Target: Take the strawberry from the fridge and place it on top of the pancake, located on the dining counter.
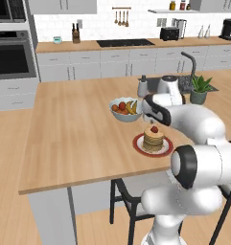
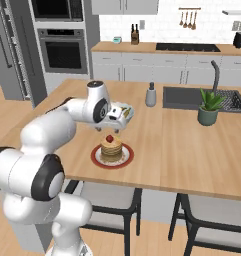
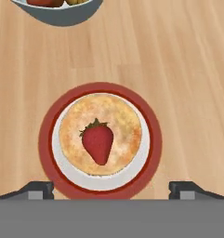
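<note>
The strawberry (image 3: pixel 98 142) lies on top of the pancake (image 3: pixel 120 116) stack, which sits on a red-rimmed white plate (image 3: pixel 46 139) on the light-wood dining counter (image 1: pixel 78 139). The base views show the strawberry (image 1: pixel 154 129) (image 2: pixel 109 138) capping the pancake (image 1: pixel 153 139) (image 2: pixel 111 148) near the counter's front edge. My gripper (image 3: pixel 111 188) hangs straight above it, open, its two fingertips (image 3: pixel 39 188) wide apart and touching nothing. The gripper (image 1: pixel 152 122) (image 2: pixel 110 130) sits a short way over the berry.
A bowl of fruit (image 1: pixel 125 109) (image 2: pixel 124 112) stands just behind the plate. Farther back are a grey bottle (image 2: pixel 151 95), a sink (image 2: pixel 192 97) and a potted plant (image 2: pixel 209 106). Dark stools (image 2: pixel 107 200) tuck under the counter's front. The grey fridge (image 2: pixel 7 50) stands at far left.
</note>
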Motion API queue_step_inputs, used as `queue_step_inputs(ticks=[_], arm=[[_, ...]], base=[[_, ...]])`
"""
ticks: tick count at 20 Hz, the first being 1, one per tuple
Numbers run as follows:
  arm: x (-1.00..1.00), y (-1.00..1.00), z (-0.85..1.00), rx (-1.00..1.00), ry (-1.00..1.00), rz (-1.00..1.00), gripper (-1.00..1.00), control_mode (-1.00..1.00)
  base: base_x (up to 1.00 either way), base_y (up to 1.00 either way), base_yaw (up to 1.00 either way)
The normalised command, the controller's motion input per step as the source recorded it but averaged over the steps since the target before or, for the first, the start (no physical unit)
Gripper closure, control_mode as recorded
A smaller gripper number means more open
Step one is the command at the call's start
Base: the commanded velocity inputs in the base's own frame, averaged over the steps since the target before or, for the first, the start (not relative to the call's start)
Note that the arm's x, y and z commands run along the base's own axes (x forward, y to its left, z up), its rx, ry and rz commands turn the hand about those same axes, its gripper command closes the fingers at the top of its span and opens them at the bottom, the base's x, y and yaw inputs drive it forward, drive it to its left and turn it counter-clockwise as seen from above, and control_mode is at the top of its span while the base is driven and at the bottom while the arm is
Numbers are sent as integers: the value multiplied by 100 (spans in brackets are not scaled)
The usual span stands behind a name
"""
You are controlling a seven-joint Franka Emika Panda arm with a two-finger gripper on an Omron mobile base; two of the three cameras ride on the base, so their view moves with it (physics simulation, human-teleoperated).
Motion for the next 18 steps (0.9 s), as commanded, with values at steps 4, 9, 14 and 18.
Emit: queue_step_inputs(ticks=[4,9,14,18], arm=[[-100,12,57,5,-31,0,-100,-100],[-100,29,63,5,-20,0,-100,-100],[-100,89,73,-4,-2,0,-100,-100],[-83,100,14,-22,14,-4,-100,-100]], base=[[0,0,0],[0,0,0],[0,0,0],[0,0,0]])
